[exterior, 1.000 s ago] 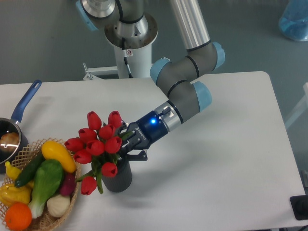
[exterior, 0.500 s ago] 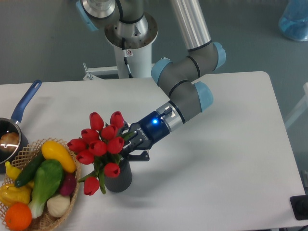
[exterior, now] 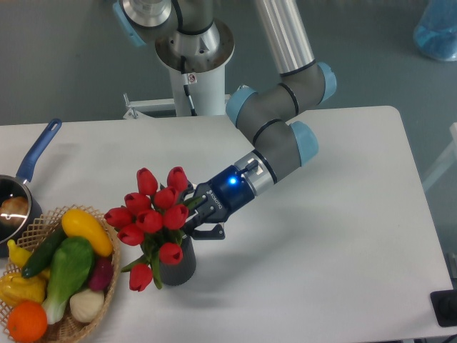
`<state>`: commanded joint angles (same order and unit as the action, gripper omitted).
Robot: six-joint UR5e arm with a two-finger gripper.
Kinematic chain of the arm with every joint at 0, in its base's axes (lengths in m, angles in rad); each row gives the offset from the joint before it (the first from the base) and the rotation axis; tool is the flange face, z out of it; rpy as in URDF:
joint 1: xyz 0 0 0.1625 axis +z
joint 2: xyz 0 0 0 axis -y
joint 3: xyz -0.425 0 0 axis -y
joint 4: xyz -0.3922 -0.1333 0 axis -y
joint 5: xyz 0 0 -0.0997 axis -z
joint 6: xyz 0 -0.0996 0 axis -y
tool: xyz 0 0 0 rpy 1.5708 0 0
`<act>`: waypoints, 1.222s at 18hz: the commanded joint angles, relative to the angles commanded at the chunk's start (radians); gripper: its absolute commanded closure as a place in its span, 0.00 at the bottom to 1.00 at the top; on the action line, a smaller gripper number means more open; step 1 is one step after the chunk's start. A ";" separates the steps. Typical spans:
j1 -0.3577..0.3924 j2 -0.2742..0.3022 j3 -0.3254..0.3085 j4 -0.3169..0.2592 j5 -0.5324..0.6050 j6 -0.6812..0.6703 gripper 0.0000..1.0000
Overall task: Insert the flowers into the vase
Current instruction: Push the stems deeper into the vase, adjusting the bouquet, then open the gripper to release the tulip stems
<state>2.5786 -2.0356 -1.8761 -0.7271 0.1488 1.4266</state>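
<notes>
Gripping the flowers (exterior: 153, 218) by their stems above the vase (exterior: 178, 261), lower left of frame, gripper (exterior: 191, 216) clamped; light, floppy, likely top-heavy.

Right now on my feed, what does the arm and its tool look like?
The arm has silver metal tubes, grey joint housings and light blue end caps. At the wrist sits a silver ring, then a black tool with a glowing blue light and small white lettering on its body. The base column behind is white, with a thin black cable running down it.
</notes>
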 joint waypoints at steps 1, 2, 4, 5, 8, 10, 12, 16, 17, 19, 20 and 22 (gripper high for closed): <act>0.000 0.000 0.000 0.000 0.000 0.000 0.77; 0.000 -0.002 0.000 0.000 0.002 0.000 0.77; 0.000 -0.002 0.000 0.000 0.002 0.000 0.77; 0.000 -0.002 0.000 0.000 0.002 0.002 0.77; 0.000 -0.003 0.000 0.000 0.002 0.002 0.74; 0.000 -0.003 0.000 0.000 0.002 0.002 0.71; 0.000 -0.003 0.000 0.000 0.002 0.015 0.66; 0.000 -0.008 0.000 0.000 0.002 0.031 0.61; -0.002 -0.009 0.000 0.000 0.002 0.037 0.60; -0.002 -0.009 0.000 0.000 0.002 0.038 0.57; -0.002 -0.009 0.000 0.000 0.002 0.038 0.54; -0.002 -0.009 0.000 0.000 0.002 0.038 0.53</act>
<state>2.5771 -2.0448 -1.8761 -0.7271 0.1503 1.4650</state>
